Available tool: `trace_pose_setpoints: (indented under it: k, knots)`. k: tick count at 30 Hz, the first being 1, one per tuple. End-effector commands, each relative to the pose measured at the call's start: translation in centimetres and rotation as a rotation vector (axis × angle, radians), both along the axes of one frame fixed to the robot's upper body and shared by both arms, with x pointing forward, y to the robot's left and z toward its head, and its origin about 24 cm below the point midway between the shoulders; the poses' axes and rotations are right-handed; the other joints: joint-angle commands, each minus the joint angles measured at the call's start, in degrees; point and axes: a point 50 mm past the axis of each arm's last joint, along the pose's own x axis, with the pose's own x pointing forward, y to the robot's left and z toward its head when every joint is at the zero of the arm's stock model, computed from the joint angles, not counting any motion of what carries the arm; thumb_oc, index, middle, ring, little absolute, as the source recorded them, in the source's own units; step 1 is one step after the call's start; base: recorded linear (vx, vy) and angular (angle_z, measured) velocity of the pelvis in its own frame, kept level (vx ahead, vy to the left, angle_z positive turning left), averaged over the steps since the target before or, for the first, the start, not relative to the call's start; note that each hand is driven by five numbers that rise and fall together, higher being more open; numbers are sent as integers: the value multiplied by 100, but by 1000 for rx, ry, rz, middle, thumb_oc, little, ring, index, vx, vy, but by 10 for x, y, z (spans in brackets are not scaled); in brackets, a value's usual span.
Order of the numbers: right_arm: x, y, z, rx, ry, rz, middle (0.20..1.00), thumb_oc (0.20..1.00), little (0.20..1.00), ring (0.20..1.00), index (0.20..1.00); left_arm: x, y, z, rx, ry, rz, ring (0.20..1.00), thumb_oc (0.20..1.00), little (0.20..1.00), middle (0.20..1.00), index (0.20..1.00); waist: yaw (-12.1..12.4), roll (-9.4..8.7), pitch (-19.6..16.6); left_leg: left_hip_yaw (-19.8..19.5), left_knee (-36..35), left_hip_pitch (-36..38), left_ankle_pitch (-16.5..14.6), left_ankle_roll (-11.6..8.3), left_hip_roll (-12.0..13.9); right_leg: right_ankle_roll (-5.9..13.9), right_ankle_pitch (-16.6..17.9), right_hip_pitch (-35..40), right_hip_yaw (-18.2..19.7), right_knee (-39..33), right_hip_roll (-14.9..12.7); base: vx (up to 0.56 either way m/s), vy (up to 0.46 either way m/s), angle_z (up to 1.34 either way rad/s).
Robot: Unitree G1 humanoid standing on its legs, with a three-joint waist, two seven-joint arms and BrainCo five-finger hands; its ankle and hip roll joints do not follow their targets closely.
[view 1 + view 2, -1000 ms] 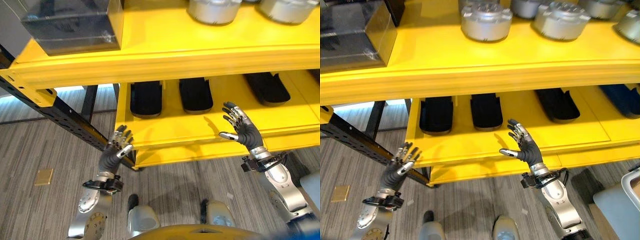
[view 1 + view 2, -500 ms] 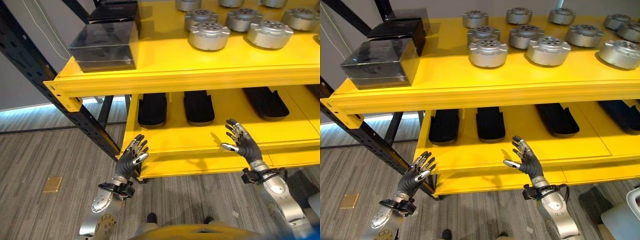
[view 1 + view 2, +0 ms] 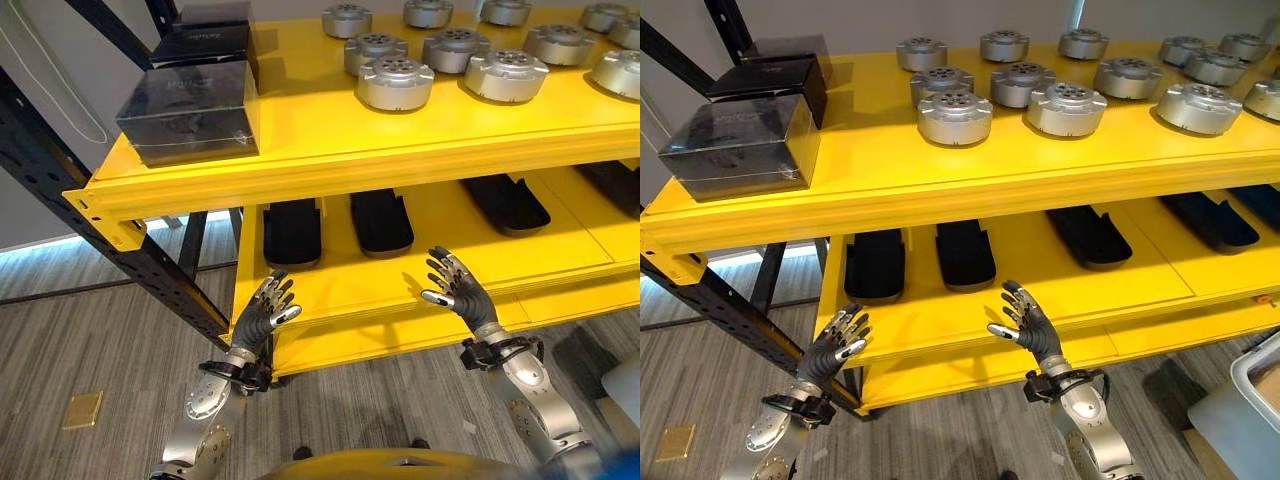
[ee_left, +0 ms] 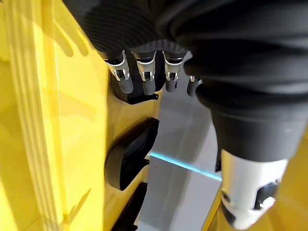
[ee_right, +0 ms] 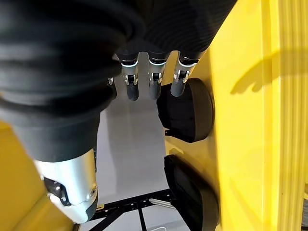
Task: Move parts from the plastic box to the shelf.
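The yellow shelf (image 3: pixel 330 150) has three levels. Several round silver parts (image 3: pixel 395 82) stand on its upper level, and several flat black parts (image 3: pixel 292 230) lie on the middle one. My left hand (image 3: pixel 262 312) is held up before the middle level's left front edge, open and holding nothing. My right hand (image 3: pixel 455 292) is raised in front of the middle of the same level, also open and holding nothing. A corner of the pale plastic box (image 3: pixel 1252 385) shows at the lower right on the floor. In the wrist views straight fingers (image 4: pixel 144 77) and fingers (image 5: pixel 154 79) point at black parts (image 5: pixel 187 110).
Three dark boxes (image 3: pixel 190 105) stand at the left end of the upper level. A black perforated upright (image 3: pixel 120 250) slants down at the shelf's left. Grey wood-look floor (image 3: pixel 90 340) lies below, with a small tan square (image 3: pixel 82 410) on it.
The camera has moved, so more of the upper level and its silver parts shows. Both hands stay raised and open in front of the middle level.
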Motion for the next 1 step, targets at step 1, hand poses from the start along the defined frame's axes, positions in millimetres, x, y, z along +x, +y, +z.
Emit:
trace_pose_setpoints:
  k: [1]
  knots:
    - [14,9,15,54,-83,31,1000,1000,1000,1000,1000,10,14,9,43,-70,72,1000,1000,1000,1000,1000,50,-101,-260,-201,407,-112,-189,78,61,164,162,-397,275,551,-14,26,8,-17]
